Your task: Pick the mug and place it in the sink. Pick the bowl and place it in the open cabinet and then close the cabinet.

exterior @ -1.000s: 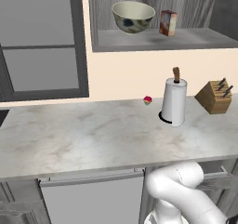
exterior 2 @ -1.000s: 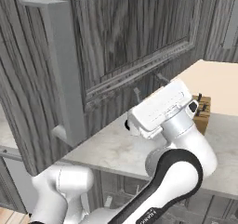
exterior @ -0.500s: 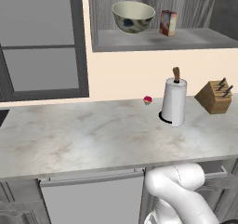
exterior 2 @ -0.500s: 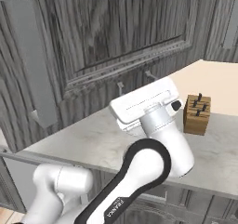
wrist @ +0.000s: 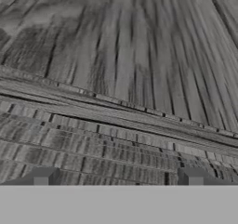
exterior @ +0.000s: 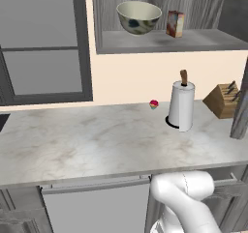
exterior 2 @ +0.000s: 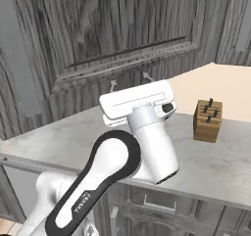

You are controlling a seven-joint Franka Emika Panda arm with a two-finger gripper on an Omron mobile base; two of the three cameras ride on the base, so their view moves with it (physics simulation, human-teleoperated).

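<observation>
The cream bowl (exterior: 139, 17) with blue blotches sits on the grey shelf of the open wall cabinet (exterior: 164, 42). The cabinet's dark wood-grain door (exterior 2: 117, 29) stands swung out over the counter, and its edge (exterior: 240, 112) shows at the right of the left base view. My gripper (exterior 2: 130, 81) is open, with both fingertips (exterior 2: 113, 85) at the door's raised panel. In the hand view the gripper (wrist: 117, 176) faces the wood grain (wrist: 116, 79) at very close range with nothing between the fingers. The mug and the sink are out of view.
On the marble counter (exterior: 87, 145) stand a paper towel roll (exterior: 180, 112), a wooden knife block (exterior: 224, 100) (exterior 2: 207, 121) and a small red item (exterior: 154, 104). A small box (exterior: 175, 23) shares the shelf with the bowl. A grey bar handle (exterior 2: 19, 68) runs down the door.
The door has swung further round, its edge now entering the left base view at the right. My hand has moved along with it, staying against the panel.
</observation>
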